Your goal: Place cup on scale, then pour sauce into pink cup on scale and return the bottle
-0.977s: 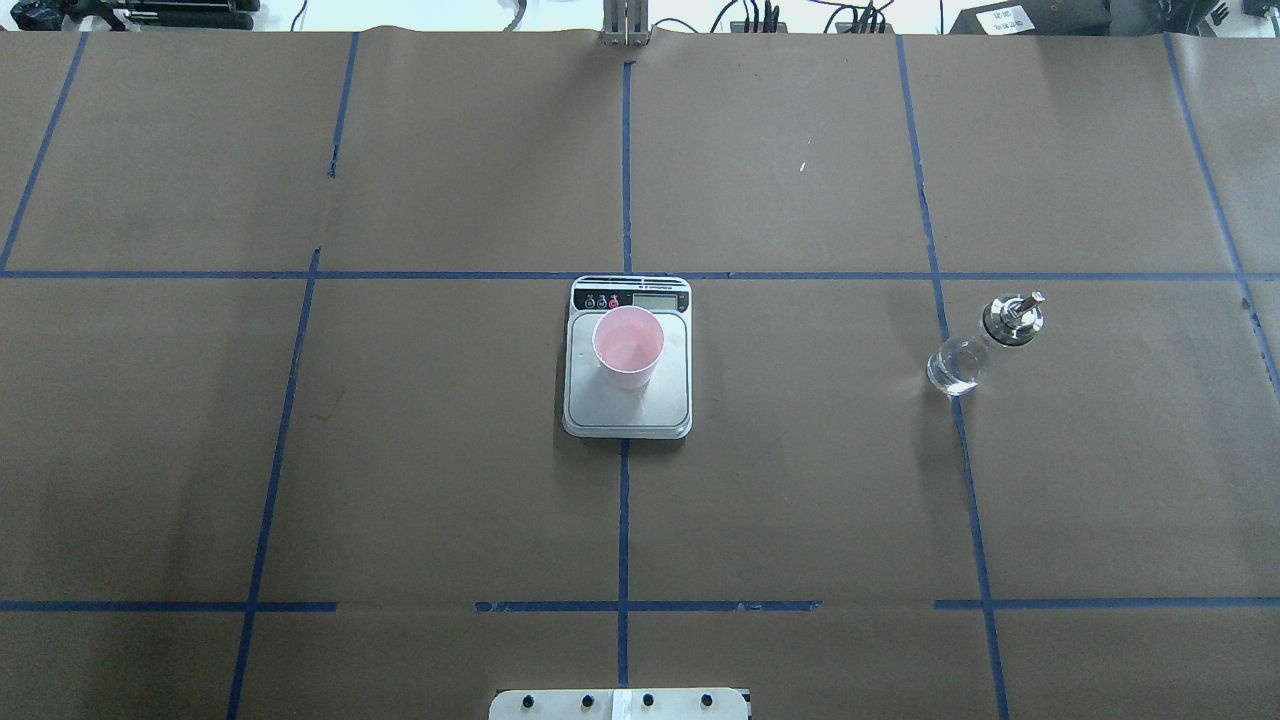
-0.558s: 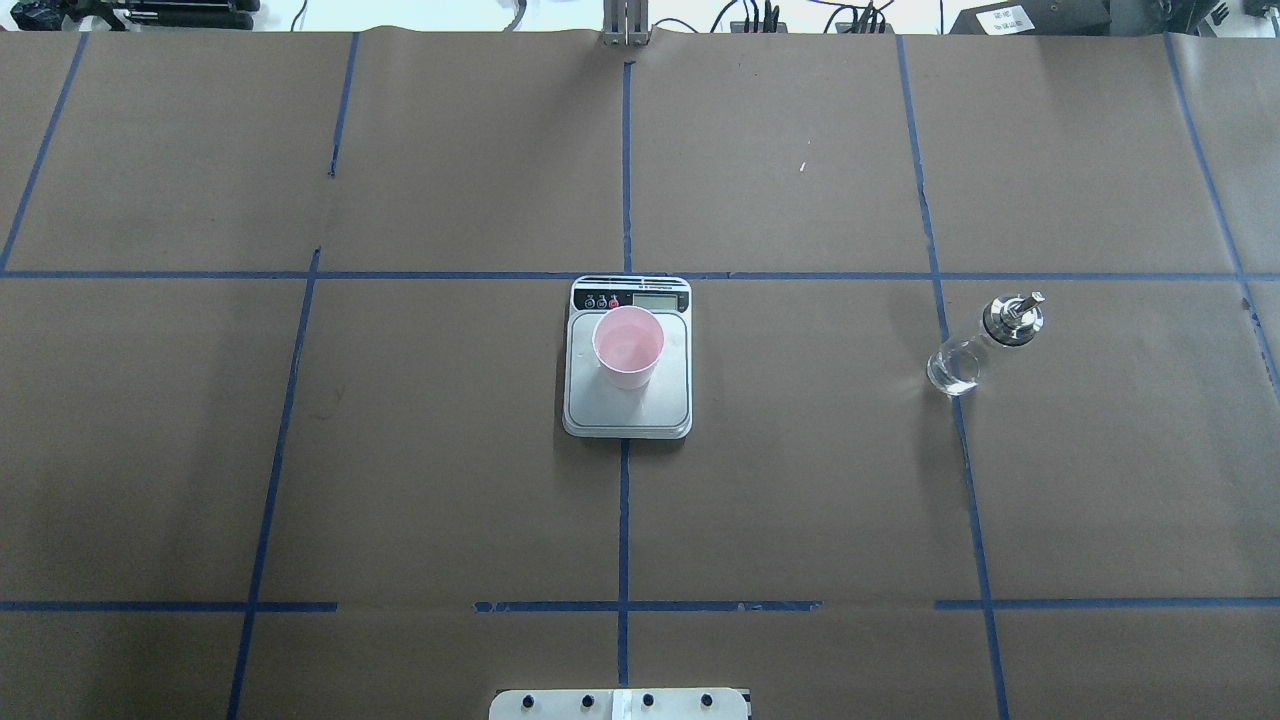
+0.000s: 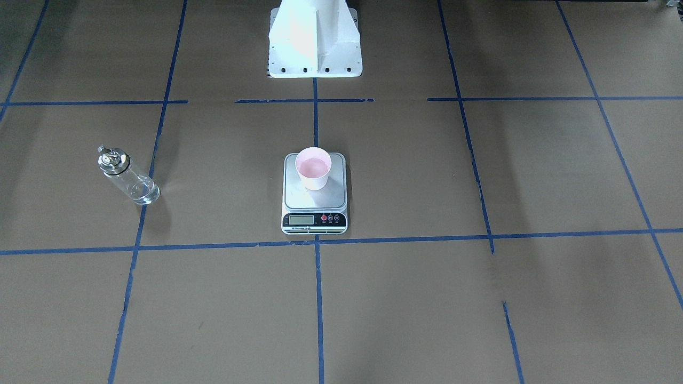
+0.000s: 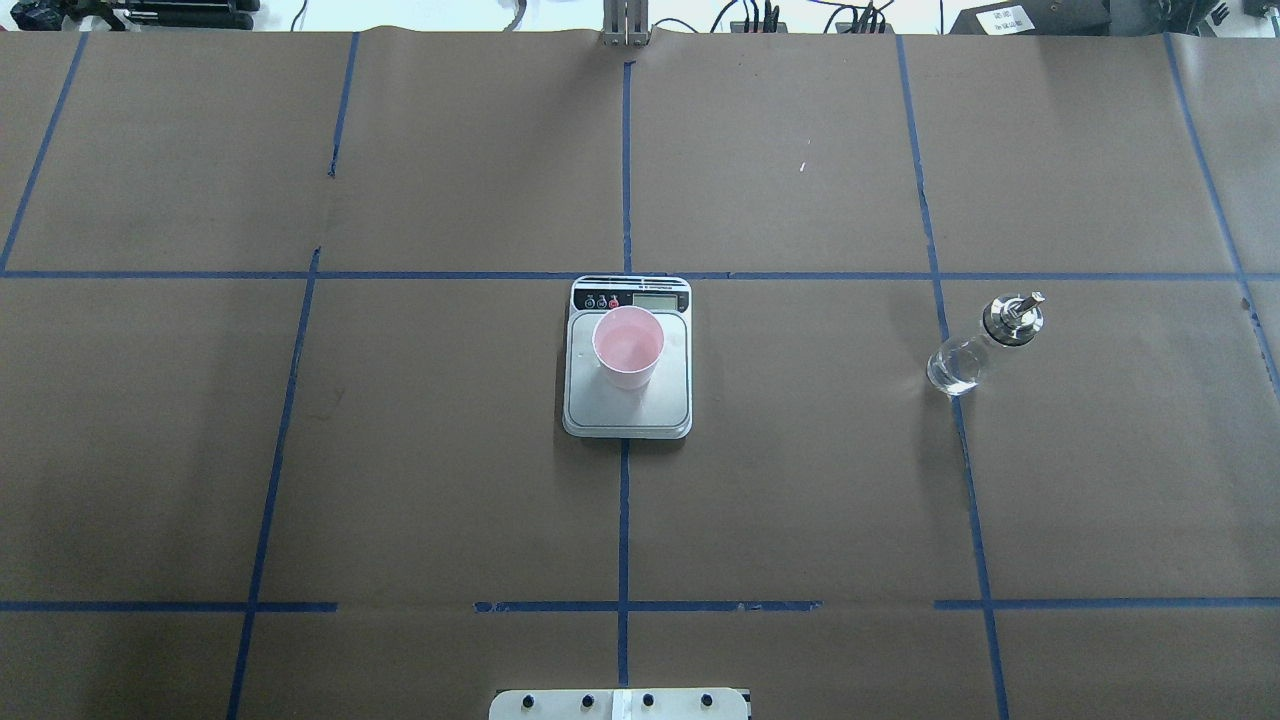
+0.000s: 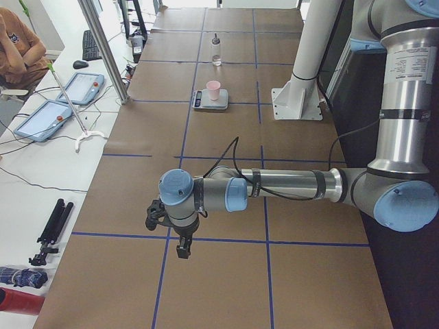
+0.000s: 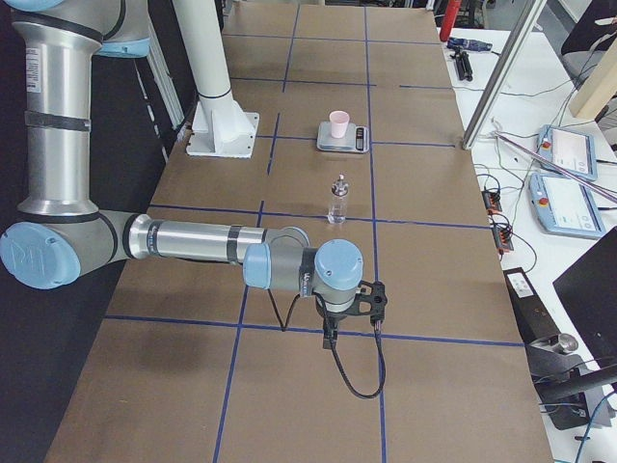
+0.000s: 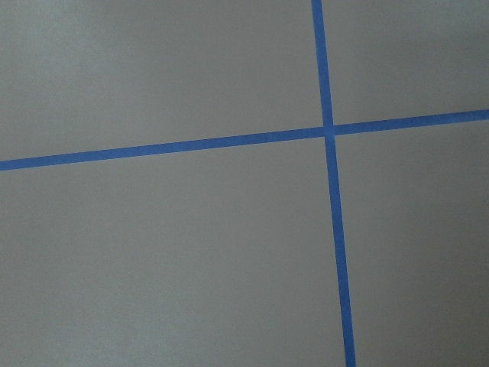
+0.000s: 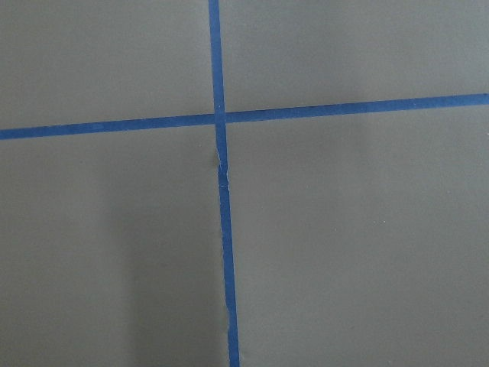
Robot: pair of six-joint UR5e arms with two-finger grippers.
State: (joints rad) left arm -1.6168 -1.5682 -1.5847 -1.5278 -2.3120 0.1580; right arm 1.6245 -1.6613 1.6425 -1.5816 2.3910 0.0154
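The pink cup (image 4: 628, 345) stands upright on the silver scale (image 4: 625, 412) at the table's middle, also seen from the front, cup (image 3: 313, 168) on scale (image 3: 315, 200). The clear glass bottle (image 4: 975, 350) with a metal cap stands alone to the right, clear sauce (image 4: 955, 368) low inside it. Both arms hang over the table's ends, far from these things. The left gripper (image 5: 177, 240) and right gripper (image 6: 349, 323) show only in the side views, so I cannot tell whether either is open or shut. The wrist views show only brown paper and blue tape.
The robot's white base (image 3: 315, 37) stands behind the scale. Blue tape lines grid the brown paper. Side tables hold tablets (image 5: 86, 88), cables and a tripod (image 5: 51, 229). A seated person (image 5: 17, 48) is at the far corner.
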